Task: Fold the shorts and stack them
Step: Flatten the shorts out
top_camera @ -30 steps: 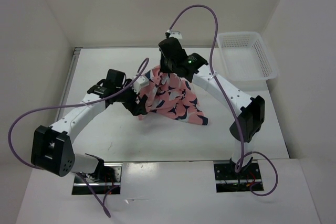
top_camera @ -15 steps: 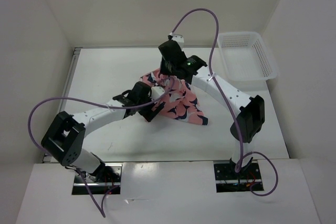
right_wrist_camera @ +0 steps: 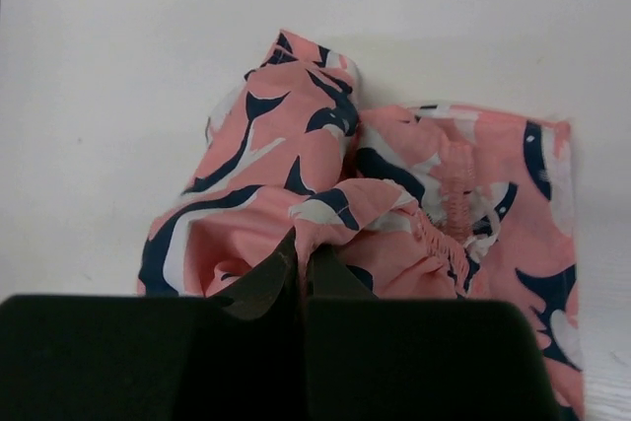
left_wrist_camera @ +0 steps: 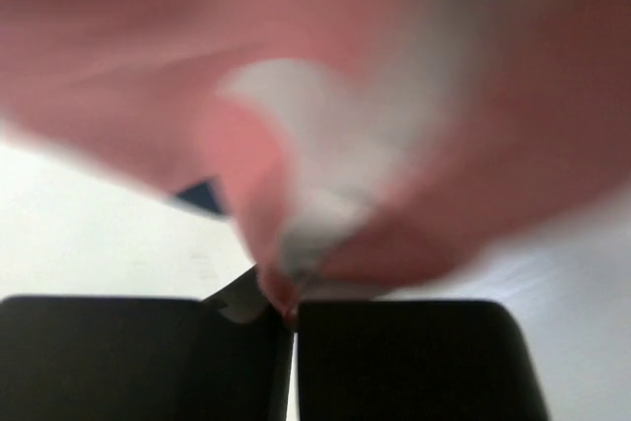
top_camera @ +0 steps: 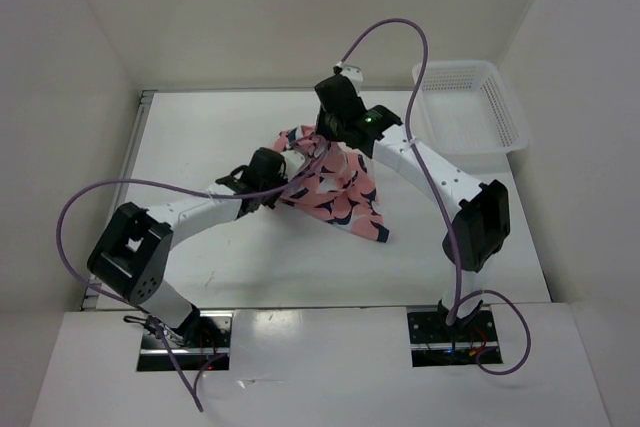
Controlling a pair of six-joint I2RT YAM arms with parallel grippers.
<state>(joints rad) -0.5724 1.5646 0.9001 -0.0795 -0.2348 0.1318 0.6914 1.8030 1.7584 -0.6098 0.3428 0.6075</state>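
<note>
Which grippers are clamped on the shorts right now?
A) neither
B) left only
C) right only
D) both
D: the left gripper and the right gripper each show pink fabric of the shorts pinched between shut fingers in their wrist views.

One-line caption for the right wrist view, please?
Right hand pinches a fold of the pink shark-print shorts, which lie bunched on the white table.
</note>
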